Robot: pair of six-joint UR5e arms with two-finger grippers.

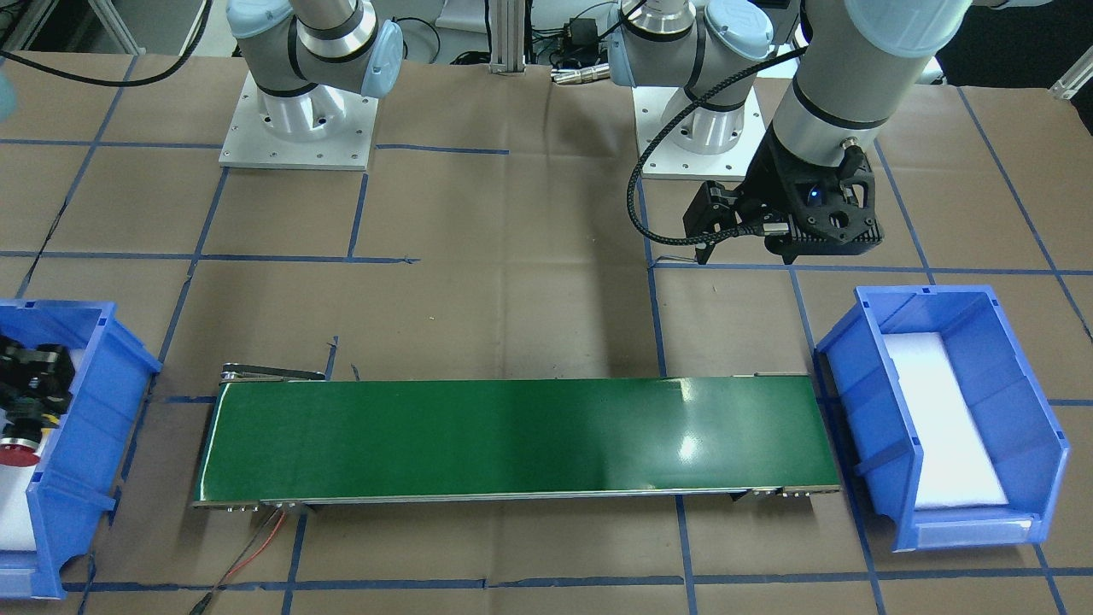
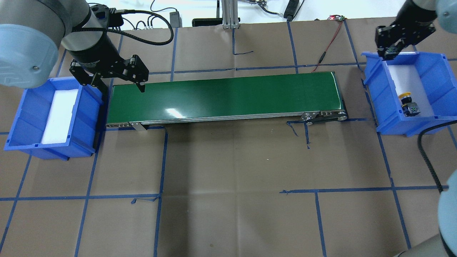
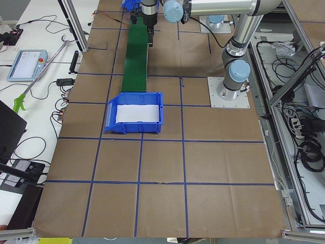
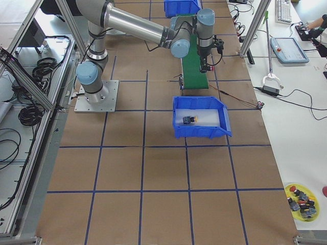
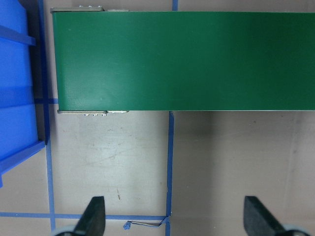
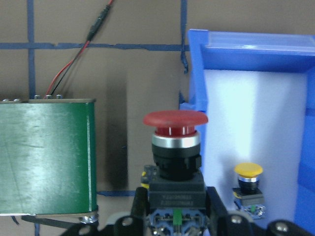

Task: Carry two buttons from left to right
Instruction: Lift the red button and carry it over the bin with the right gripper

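The right claw (image 6: 175,202) is clamped on the dark switch body of the red button (image 6: 175,143), and the round cap stands clear beyond the fingertips. It holds the button in the air over the gap between the belt and the right bin (image 2: 379,93), a blue bin at the right end of the tabletop (image 2: 228,171). How high it hangs, I cannot tell.

The yellow button (image 2: 406,96) lies inside that bin on the white foam liner (image 2: 400,76), apart from the claw.

The left claw (image 2: 123,87) is spread wide. Its fingers (image 5: 95,216) hang over brown paper just beside the left end of the green belt (image 2: 228,96), on the side toward the robot's bases.

The left bin (image 2: 22,117), also blue and lined with white foam, sits at the left end of the tabletop. The belt runs between the two bins, nearer the far edge. A red-and-black wire (image 2: 326,46) trails from the belt's right end toward that far edge.
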